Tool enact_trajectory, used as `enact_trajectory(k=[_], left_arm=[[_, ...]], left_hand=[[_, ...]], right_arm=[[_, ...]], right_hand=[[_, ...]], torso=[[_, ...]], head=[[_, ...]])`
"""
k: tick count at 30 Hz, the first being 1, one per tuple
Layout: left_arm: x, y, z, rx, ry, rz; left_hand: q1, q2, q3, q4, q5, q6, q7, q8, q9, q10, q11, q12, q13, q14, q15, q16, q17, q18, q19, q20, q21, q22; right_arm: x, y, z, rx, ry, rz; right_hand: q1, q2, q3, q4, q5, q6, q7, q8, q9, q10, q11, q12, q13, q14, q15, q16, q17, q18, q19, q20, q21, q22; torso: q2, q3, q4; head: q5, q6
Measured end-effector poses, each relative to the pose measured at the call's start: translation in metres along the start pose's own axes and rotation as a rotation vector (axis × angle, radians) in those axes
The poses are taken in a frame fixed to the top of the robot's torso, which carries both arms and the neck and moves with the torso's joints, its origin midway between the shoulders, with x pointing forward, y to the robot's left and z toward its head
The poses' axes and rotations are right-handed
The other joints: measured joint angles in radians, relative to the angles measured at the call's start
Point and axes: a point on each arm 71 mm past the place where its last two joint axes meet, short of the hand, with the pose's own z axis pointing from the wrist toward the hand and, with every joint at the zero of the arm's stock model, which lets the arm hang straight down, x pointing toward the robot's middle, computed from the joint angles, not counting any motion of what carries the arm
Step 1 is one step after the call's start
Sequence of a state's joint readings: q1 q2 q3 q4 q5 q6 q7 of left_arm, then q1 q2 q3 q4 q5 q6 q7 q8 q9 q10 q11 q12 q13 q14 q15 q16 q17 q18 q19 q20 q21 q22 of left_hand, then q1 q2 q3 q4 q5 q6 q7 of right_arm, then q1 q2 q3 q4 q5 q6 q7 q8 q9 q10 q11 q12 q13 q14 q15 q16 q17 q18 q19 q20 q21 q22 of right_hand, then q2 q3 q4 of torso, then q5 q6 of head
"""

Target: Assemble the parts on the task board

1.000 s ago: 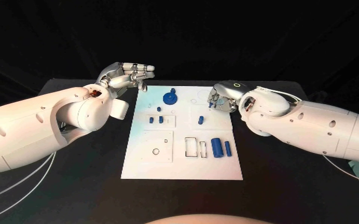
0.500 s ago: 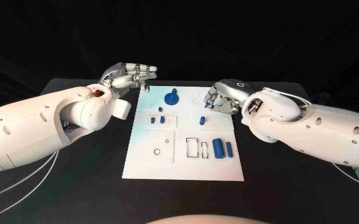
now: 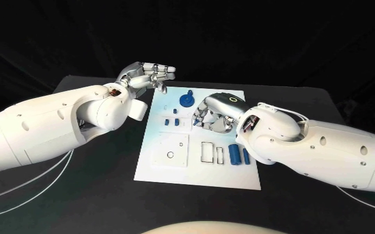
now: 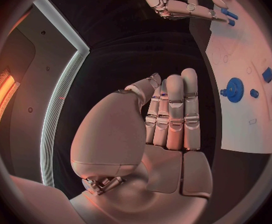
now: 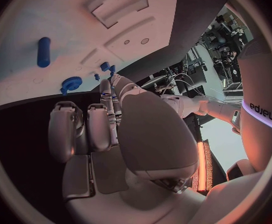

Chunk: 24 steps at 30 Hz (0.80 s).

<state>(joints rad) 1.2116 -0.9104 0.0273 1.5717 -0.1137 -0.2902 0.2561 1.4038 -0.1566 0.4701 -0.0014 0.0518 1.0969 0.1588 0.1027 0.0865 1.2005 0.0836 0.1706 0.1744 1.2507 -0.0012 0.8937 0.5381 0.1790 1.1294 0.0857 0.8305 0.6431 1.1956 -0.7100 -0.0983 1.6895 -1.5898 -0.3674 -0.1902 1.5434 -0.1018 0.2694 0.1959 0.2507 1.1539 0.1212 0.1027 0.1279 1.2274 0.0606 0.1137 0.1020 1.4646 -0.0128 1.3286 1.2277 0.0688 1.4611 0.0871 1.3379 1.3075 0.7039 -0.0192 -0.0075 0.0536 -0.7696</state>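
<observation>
Parts lie scattered on the white task board point(image 3: 160, 171) — a blue gear point(image 3: 187, 100) stands near its far edge, small blue pegs point(image 3: 172, 121) sit mid-board, and two blue cylinders point(image 3: 238, 154) lie side by side on the near right. The right hand point(image 3: 212, 116) hangs high over the board's middle, fingers curled down; whether it pinches anything I cannot tell. The left hand point(image 3: 148, 76) hovers off the far left corner — fingers straight, pressed side by side, holding nothing.

right hand point(image 3: 212, 116) hides board middle | its fingertips' contents: cannot tell | task board point(image 5: 61, 15) edge-cut
</observation>
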Motion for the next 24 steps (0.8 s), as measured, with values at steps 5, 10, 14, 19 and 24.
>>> enact_trajectory(k=[5, 10, 14, 19, 24], left_arm=[[0.002, 0.0, 0.0, -0.002, 0.005, -0.002], [0.006, 0.0, 0.001, -0.006, 0.015, -0.005], [0.008, 0.0, 0.001, -0.009, 0.018, -0.006], [0.009, 0.001, 0.001, -0.011, 0.02, -0.007], [0.009, 0.001, 0.001, -0.013, 0.021, -0.007]], left_hand=[[0.0, 0.0, 0.0, 0.0, 0.0, 0.0, 0.0, 0.0, -0.001, 0.0, 0.0, 0.0, 0.0, 0.0, 0.0, 0.0, 0.0, 0.0, 0.0, 0.0, 0.0, 0.0], [0.0, 0.0, 0.0, 0.0, 0.0, 0.0, 0.0, 0.0, -0.001, 0.0, 0.0, 0.0, 0.0, 0.0, 0.0, 0.0, 0.0, 0.0, 0.0, 0.0, 0.0, 0.0], [0.0, 0.0, 0.0, 0.0, 0.0, 0.0, 0.0, 0.0, -0.001, 0.0, 0.0, 0.0, 0.0, 0.0, 0.0, 0.0, 0.0, 0.0, 0.0, 0.0, 0.0, 0.0], [0.0, 0.0, 0.0, 0.0, 0.0, 0.0, 0.0, 0.0, -0.001, 0.0, 0.0, 0.0, 0.0, 0.0, 0.0, 0.0, 0.0, 0.0, 0.0, 0.0, 0.0, 0.0], [0.0, 0.0, 0.0, 0.0, 0.0, 0.0, 0.0, 0.0, -0.001, 0.0, 0.0, 0.0, 0.001, -0.003, 0.003, 0.0, 0.0, 0.0, 0.0, 0.0, 0.0, 0.0]], right_arm=[[0.018, 0.008, 0.009, -0.015, 0.033, 0.015], [0.033, 0.011, 0.015, -0.019, 0.064, 0.023], [0.041, 0.013, 0.017, -0.02, 0.081, 0.027], [0.046, 0.015, 0.019, -0.023, 0.093, 0.029], [0.05, 0.016, 0.02, -0.025, 0.103, 0.031]], right_hand=[[0.0, 0.0, 0.003, -0.003, -0.001, 0.0, 0.0, 0.0, 0.0, 0.0, 0.0, 0.0, 0.0, 0.0, 0.0, 0.0, 0.0, 0.0, 0.0, 0.0, 0.0, 0.0], [-0.004, 0.004, 0.003, -0.003, -0.002, 0.0, 0.0, -0.003, -0.001, 0.0, 0.0, 0.0, 0.0, 0.0, 0.0, 0.0, 0.0, 0.0, 0.0, 0.0, 0.0, 0.0], [-0.005, 0.005, 0.005, -0.003, -0.002, 0.0, 0.0, -0.004, 0.0, 0.0, 0.0, -0.003, 0.0, 0.0, 0.0, 0.0, 0.0, 0.0, 0.0, 0.0, 0.0, 0.0], [-0.005, 0.005, 0.008, -0.003, -0.002, 0.0, 0.0, -0.007, 0.0, 0.0, 0.0, -0.004, 0.0, 0.0, 0.0, 0.0, 0.0, 0.0, 0.0, 0.0, 0.0, 0.0], [-0.005, 0.005, 0.008, -0.003, -0.002, -0.001, 0.0, -0.007, 0.0, 0.0, 0.0, -0.004, 0.0, 0.0, 0.0, 0.0, 0.0, 0.0, 0.0, 0.0, 0.0, 0.0]], torso=[[0.001, -0.0001, -0.002], [0.001, -0.0001, -0.0014], [0.002, -0.0001, -0.0009], [0.002, 0.0001, -0.0014], [0.002, 0.0005, -0.0015]], head=[[0.018, -0.006], [0.029, -0.012], [0.041, -0.018], [0.053, -0.023], [0.059, -0.027]])
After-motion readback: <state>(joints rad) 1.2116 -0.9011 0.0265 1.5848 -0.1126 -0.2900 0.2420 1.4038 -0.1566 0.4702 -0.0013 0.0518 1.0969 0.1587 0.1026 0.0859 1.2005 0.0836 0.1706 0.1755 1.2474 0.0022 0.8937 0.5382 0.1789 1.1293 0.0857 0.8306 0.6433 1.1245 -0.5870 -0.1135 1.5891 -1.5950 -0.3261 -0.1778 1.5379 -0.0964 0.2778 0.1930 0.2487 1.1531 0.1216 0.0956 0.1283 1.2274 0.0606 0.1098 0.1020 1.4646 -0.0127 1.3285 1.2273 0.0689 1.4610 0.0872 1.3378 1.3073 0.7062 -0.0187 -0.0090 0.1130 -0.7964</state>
